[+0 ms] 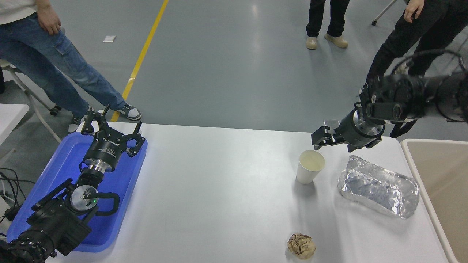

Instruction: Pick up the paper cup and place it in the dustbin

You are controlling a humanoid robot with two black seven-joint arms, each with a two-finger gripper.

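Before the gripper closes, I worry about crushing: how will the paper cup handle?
The paper cup looks thin-walled and empty, so probably light and easily dented. Standing upright and narrower at its base, it may tip if the right gripper nudges its rim.

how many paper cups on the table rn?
1. The paper cup stands upright right of table centre, left of the foil tray, with the right claw above it. None seems hidden.
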